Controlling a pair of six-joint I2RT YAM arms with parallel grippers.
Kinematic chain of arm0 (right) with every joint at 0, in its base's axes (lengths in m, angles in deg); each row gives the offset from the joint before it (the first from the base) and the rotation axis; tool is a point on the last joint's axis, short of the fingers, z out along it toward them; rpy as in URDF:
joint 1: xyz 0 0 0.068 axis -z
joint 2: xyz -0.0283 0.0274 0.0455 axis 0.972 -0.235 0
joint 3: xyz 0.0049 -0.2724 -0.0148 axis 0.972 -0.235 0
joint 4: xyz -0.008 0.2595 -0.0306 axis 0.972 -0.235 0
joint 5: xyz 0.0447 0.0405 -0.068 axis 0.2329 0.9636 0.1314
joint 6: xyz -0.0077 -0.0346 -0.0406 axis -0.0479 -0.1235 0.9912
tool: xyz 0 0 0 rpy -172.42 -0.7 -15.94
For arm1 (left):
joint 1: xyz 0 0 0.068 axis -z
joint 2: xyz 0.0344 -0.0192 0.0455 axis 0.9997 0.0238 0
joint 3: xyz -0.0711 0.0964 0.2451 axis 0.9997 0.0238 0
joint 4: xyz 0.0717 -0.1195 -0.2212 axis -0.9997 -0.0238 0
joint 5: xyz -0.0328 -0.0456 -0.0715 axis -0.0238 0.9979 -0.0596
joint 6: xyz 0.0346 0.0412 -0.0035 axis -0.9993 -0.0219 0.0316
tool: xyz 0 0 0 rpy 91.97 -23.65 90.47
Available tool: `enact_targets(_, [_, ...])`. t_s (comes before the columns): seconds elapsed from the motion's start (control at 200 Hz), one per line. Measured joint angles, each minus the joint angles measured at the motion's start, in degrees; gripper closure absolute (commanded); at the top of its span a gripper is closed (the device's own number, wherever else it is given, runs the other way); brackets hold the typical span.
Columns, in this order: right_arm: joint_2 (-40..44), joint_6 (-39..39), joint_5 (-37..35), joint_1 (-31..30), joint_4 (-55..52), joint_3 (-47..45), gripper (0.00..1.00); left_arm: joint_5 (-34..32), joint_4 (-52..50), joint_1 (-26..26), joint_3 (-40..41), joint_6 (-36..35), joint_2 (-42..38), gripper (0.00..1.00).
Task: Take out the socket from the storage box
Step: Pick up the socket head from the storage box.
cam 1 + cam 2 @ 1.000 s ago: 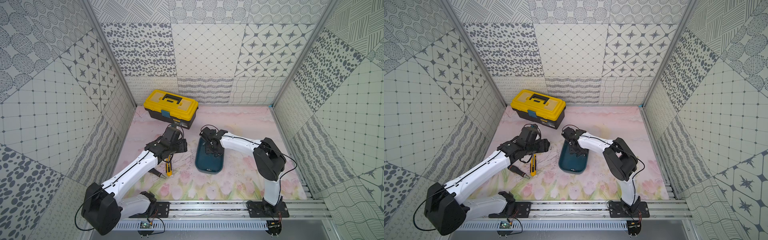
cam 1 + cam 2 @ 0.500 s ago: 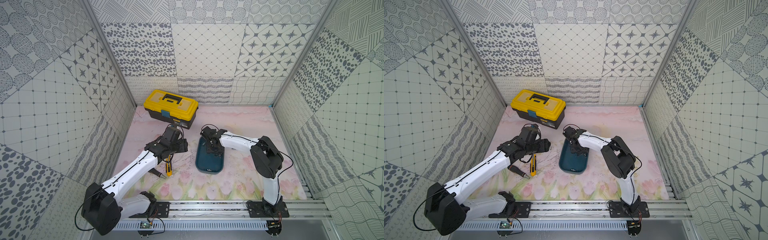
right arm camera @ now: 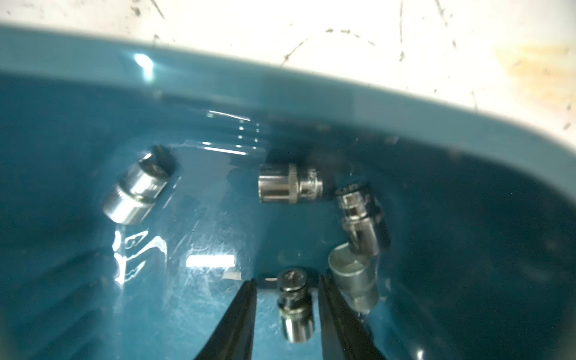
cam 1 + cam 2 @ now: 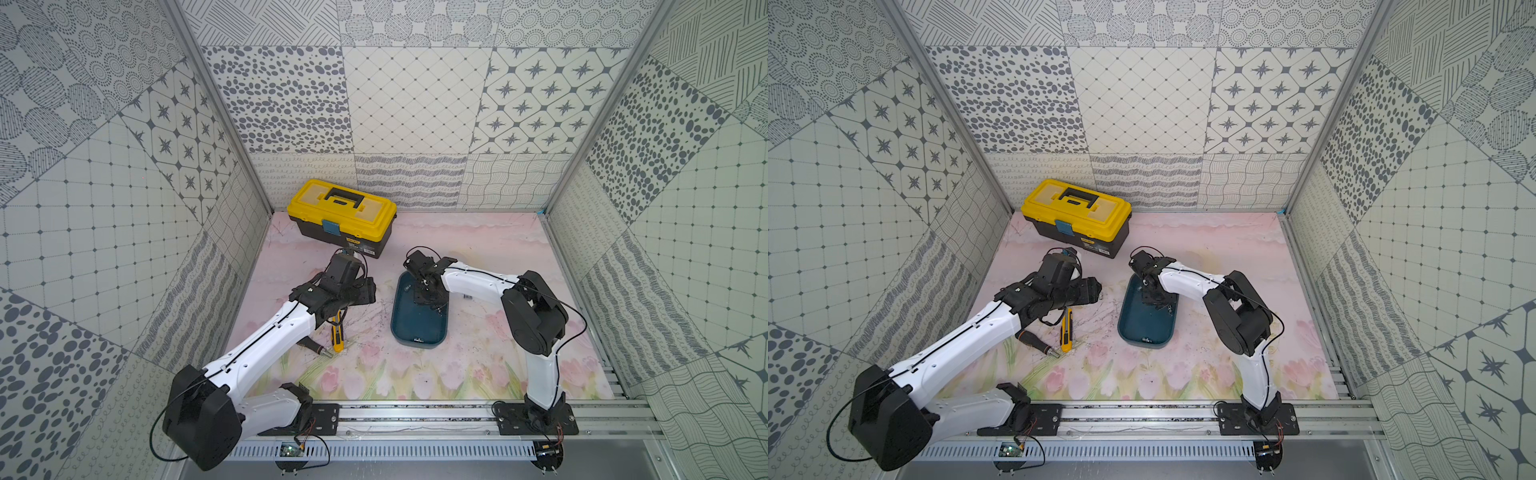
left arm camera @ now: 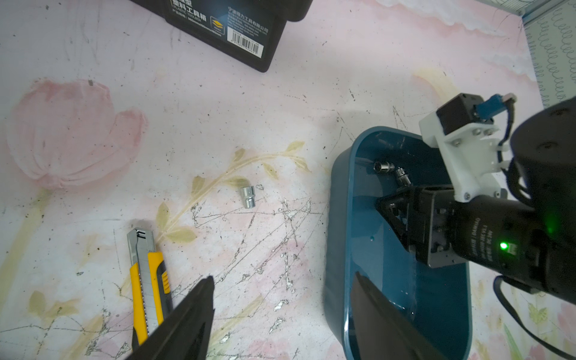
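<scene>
Two arms stood over the scratched, tulip-printed counter (image 4: 415,374) within patterned walls. The left hand (image 5: 283,279) gaped, released. The right wrist view showed the right hand (image 3: 287,280), unclenched, straddling a socket (image 3: 295,308) inside the storage box (image 4: 419,328).
</scene>
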Motion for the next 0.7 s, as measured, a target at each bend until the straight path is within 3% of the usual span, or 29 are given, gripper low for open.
enact_targets(0.285, [0.09,0.09,2.56,0.83,1.46,-1.42,0.71,-0.02,0.31,0.0,0.09,-0.04,-0.04,0.27])
enact_targets(0.7, [0.35,0.22,4.39,1.46,1.92,-1.6,0.85,-0.02,0.31,0.0,0.26,-0.04,-0.83,0.26])
